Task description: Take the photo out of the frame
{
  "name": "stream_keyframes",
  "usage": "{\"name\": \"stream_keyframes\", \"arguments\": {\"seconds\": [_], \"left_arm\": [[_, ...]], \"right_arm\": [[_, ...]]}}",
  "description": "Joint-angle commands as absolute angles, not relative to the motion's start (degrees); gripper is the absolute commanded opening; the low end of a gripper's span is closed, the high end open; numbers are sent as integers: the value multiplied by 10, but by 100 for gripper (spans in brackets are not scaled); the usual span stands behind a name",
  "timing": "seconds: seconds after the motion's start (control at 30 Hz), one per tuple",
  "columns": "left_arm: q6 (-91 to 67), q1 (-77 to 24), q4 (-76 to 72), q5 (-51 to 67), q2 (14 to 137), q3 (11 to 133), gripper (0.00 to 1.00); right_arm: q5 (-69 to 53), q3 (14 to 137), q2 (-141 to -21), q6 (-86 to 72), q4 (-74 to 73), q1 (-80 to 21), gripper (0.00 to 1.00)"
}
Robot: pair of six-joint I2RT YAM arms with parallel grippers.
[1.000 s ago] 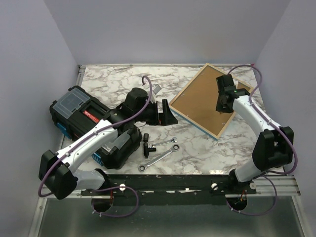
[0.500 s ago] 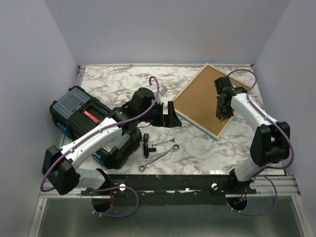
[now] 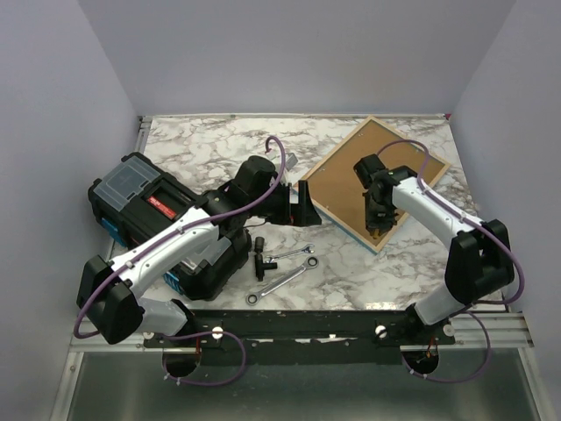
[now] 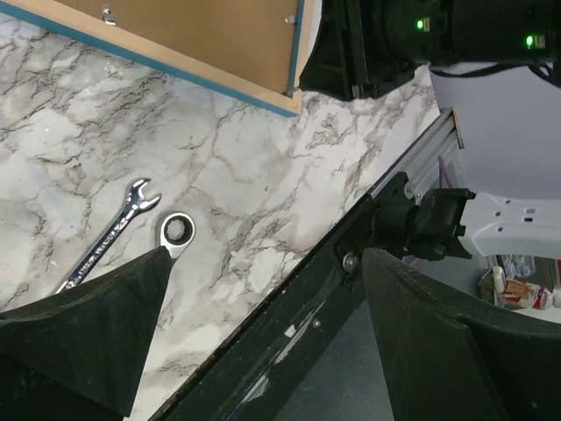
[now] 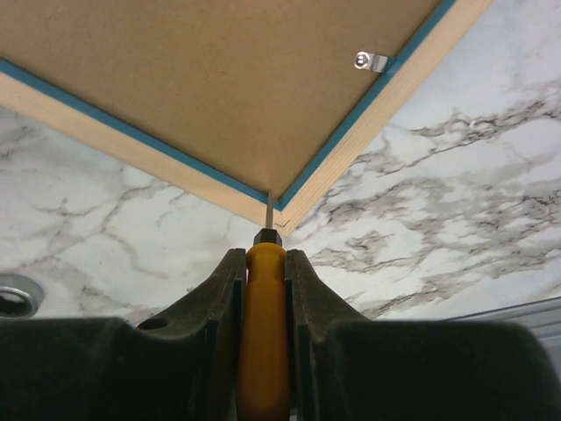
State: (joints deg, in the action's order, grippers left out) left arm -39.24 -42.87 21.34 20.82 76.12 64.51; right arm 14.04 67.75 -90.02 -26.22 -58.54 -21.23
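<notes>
The frame (image 3: pixel 337 186) lies flat on the marble bench (image 3: pixel 210 145), brown back upward, in the upper right of the overhead view, turned so its corners point like a diamond. A thin turquoise strip runs inside its pale wooden edge. The photo is hidden from every view.

The right jaws are clenched on a screwdriver (image 5: pixel 263 351) with an orange handle, held over the frame's lower corner. In the right wrist view its thin metal tip sits right at the spot where two turquoise strips meet; whether it presses on the wood cannot be told. A small metal clip (image 5: pixel 372 61) sits on the frame's edge at the upper right of that view.

The left jaws are released and spread wide, holding nothing, just beside the frame's left corner in the overhead view.

Two wrenches (image 3: pixel 282 279) lie on the bench at lower centre, below the left jaws. A black toolbox (image 3: pixel 140 197) stands at the left side of the bench.
</notes>
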Motion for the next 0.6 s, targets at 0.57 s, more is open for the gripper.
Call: {"name": "stream_keyframes", "arguments": {"seconds": [0.57], "left_arm": [[-495,-411,350,48,904,776,94]], "right_arm": [[193,708,-774,-393,-480,-327,0]]}}
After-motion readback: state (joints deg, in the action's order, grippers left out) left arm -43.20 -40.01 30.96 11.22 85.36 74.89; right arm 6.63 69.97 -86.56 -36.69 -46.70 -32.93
